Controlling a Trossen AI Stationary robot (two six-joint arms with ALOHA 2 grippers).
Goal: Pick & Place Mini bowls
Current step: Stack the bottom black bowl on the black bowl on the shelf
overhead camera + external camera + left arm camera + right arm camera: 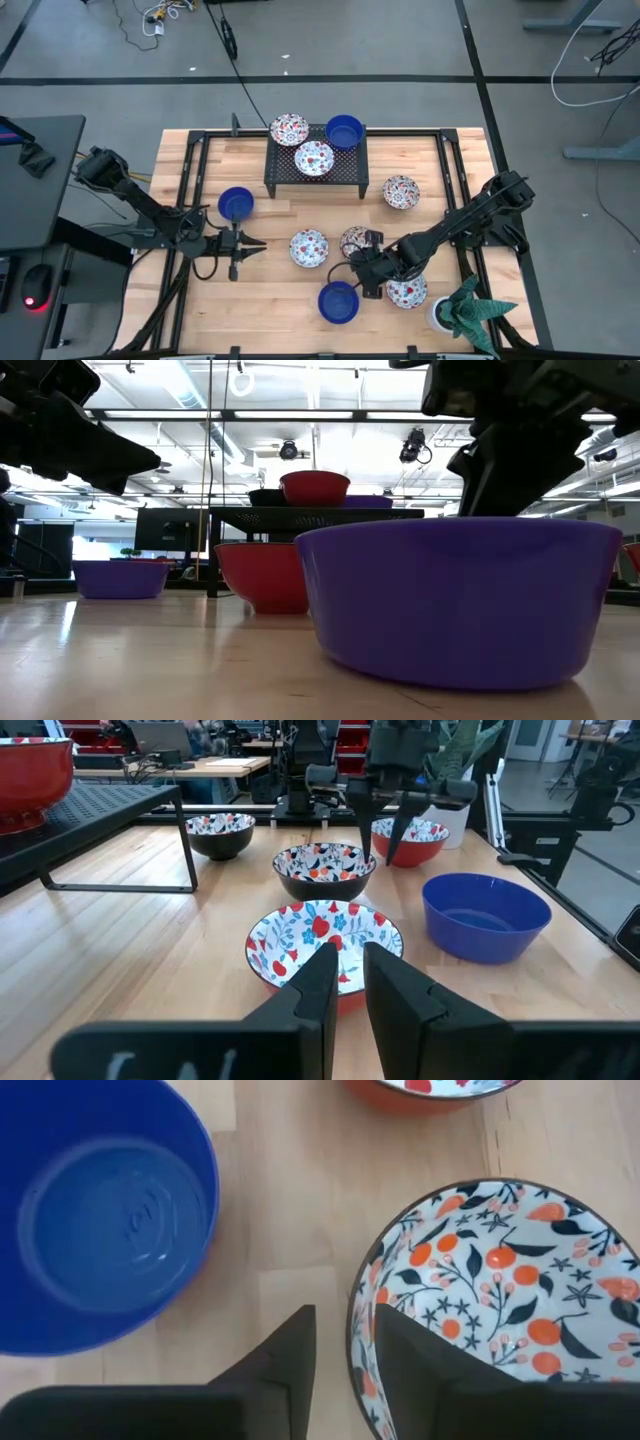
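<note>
Several mini bowls sit upright on the wooden table (200, 300), some blue, some patterned. My right gripper (345, 1355) points steeply down at the near rim (356, 1295) of a black-rimmed bowl with orange fruit (357, 240). It is open, one finger inside the rim and one outside; light wood shows between the outer finger and the rim. A blue bowl (338, 301) sits just nearer. My left gripper (348, 960) hovers level at the left, slightly open and empty, facing a floral bowl (325, 942).
A black mesh rack (280, 178) at the far middle carries three bowls. More bowls (410, 293) sit at the left (236, 204), far right (401, 192) and under my right arm. A white pot with a green plant (465, 312) stands at the near right corner.
</note>
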